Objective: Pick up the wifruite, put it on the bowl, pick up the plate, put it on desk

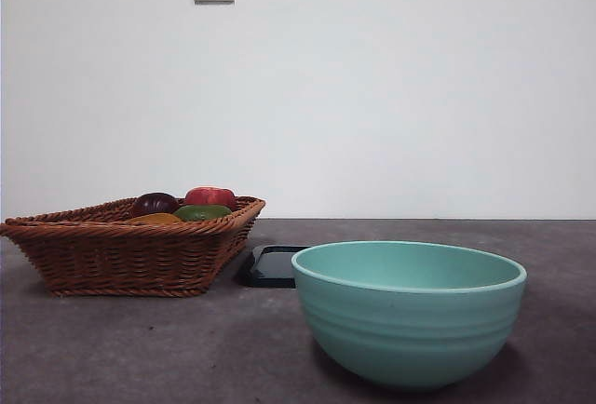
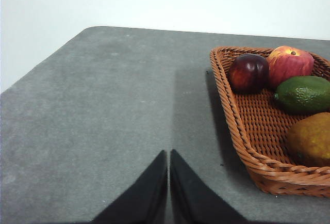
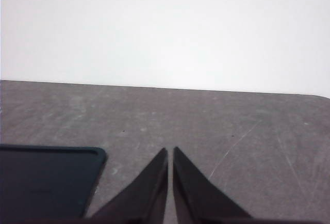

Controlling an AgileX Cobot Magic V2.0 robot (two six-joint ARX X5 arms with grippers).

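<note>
Fingers of the left gripper were pressed together, empty, above bare counter. Fingers of the right gripper were likewise pressed together and empty, the dark plate just beside them, at about 9 o'clock in the right wrist view.

Outward from the left gripper: wicker basket near, at about 2 o'clock in the left wrist view. The wifruite lay inside it at the nearer end, beside a green fruit, with a dark purple fruit and a red fruit beyond.

Front view: basket at 9 o'clock, bowl at 5 o'clock, empty as far as visible, plate between and behind them.

Judgement: first step not yet begun. Next move calls for the left fingers to spread and come down over the wifruite.

Wifruite partly cut off by the frame edge; its long axis and pointing could not be told.
</note>
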